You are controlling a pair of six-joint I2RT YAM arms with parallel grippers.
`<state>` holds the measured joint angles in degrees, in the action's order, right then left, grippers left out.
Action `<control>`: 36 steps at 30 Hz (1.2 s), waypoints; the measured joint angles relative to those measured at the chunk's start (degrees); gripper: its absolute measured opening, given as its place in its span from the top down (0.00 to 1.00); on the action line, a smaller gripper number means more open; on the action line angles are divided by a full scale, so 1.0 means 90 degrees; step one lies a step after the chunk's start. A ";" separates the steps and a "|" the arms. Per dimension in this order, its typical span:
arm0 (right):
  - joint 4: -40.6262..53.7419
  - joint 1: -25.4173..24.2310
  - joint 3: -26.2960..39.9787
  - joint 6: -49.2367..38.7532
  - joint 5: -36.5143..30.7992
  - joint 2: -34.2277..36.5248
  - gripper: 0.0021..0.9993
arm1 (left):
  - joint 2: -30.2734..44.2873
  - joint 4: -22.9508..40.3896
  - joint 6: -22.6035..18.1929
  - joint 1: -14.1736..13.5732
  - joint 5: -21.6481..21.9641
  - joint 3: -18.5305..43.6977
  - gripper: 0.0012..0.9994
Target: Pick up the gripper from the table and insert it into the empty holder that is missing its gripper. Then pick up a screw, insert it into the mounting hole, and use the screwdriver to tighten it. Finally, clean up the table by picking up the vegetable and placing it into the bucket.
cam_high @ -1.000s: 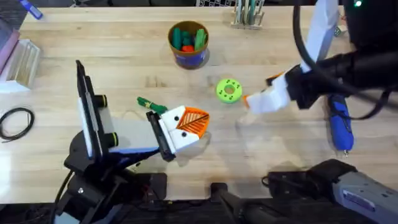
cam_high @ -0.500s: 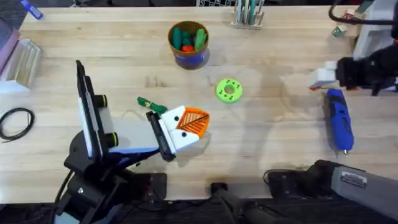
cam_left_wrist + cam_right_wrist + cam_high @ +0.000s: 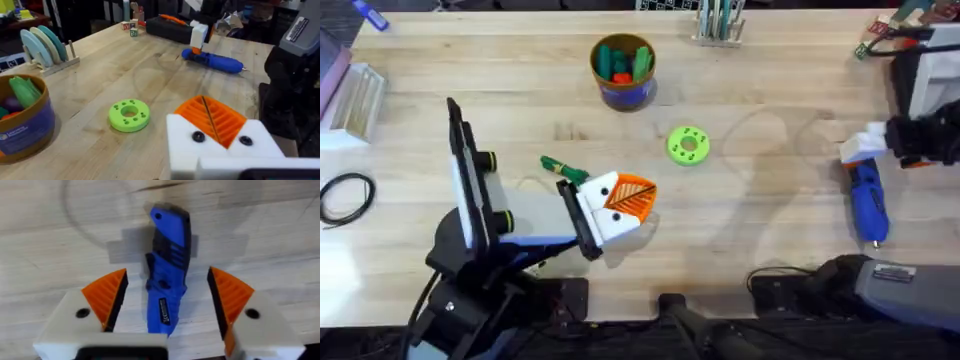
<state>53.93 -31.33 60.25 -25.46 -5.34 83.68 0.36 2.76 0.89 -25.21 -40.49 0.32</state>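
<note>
2 orange pads of my right claw stand wide apart, 1 on each side of the screwdriver, neither touching it. It lies flat at the table's right side, long axis running straight away from my palm, so I need only lower and close. My left claw, near the vegetable, looks closed, though I cannot be sure.

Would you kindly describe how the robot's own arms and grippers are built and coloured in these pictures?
Both arms are black, with black cables at their bases. The right gripper has two white printed blocks, each with a dark screw head and an orange ribbed wedge finger. The left gripper likewise has a white block with two dark screw heads and orange ribbed wedges. The left arm carries green rings at a joint.
</note>
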 joint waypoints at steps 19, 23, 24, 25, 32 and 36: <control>-0.0612 -0.0343 0.0006 -0.0561 0.0117 0.1423 0.04 | 0.0000 0.0000 -0.0001 0.0000 0.0000 0.0000 0.99; -0.0653 -0.0345 0.0007 -0.0572 0.0170 0.1423 0.08 | 0.0000 0.0000 0.0000 0.0000 0.0000 0.0000 0.99; -0.0651 -0.0345 0.0007 -0.0581 0.0180 0.1423 0.10 | 0.0000 0.0000 0.0000 0.0000 -0.0002 0.0000 0.99; -0.0652 -0.0345 0.0007 -0.0590 0.0192 0.1423 0.17 | 0.0000 0.0000 -0.0001 0.0000 -0.0002 0.0000 0.99; -0.0703 -0.0345 0.0007 -0.0652 0.0182 0.1443 0.76 | 0.0000 0.0000 0.0000 0.0000 -0.0002 0.0000 0.99; -0.0769 -0.0355 0.0007 -0.0636 0.0148 0.1479 0.98 | 0.0000 0.0000 0.0000 0.0000 -0.0002 0.0000 0.99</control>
<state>47.01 -34.52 60.31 -31.18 -4.01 96.99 0.36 2.76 0.89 -25.21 -40.51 0.32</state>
